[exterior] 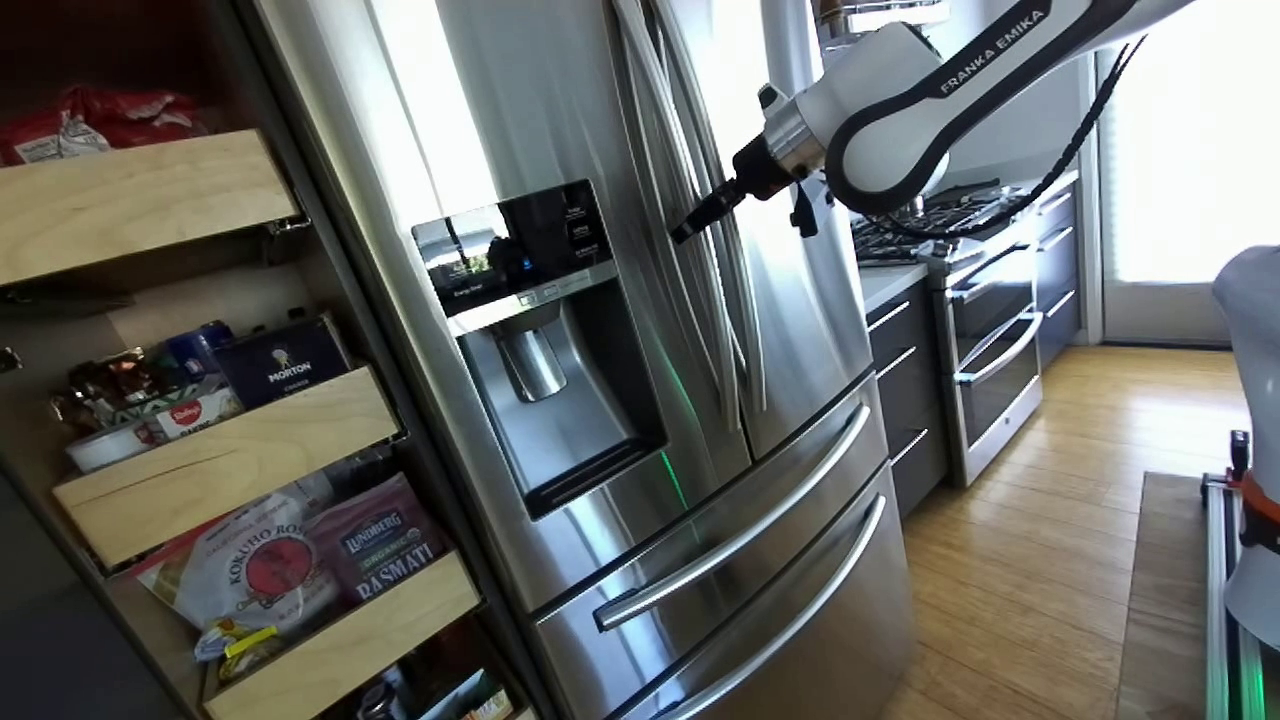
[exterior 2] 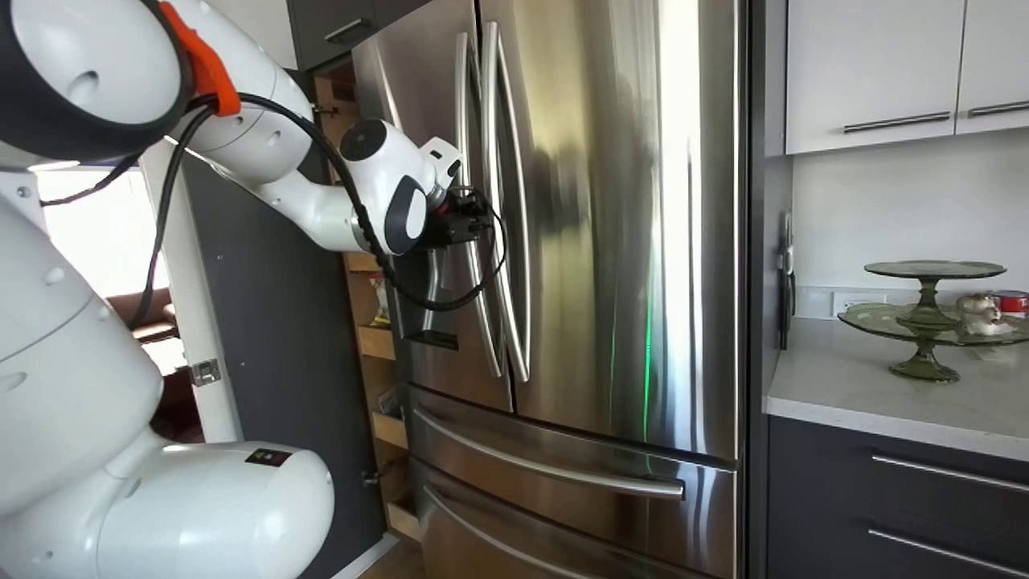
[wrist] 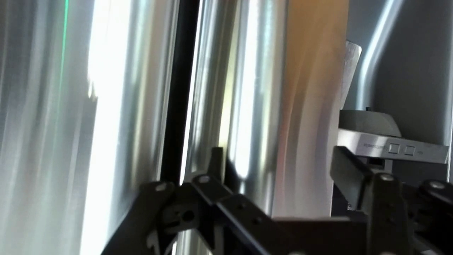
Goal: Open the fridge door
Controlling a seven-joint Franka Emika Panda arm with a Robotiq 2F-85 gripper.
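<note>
The fridge door (exterior: 530,110) is brushed steel with a black dispenser panel (exterior: 505,245), and it is shut. It also shows in an exterior view (exterior 2: 410,72), partly behind my arm. Its long vertical bar handle (exterior: 657,85) stands beside the plain door's handle (exterior 2: 489,104). My gripper (exterior: 685,235) is at the handles, about level with the dispenser panel. In the wrist view my gripper (wrist: 279,159) is open. A shiny bar (wrist: 251,88) shows between its fingers, nearer the left finger. The right finger is in front of the dispenser's edge. I cannot tell whether either finger touches the bar.
The plain steel door (exterior 2: 595,161) is shut beside the dispenser door. Lower drawers with horizontal handles (exterior: 740,530) are below. Wooden pantry shelves (exterior: 235,450) stand open beside the fridge. A dark cabinet door (exterior 2: 281,305) stands behind my arm. A black cable (exterior 2: 434,305) hangs near the handles.
</note>
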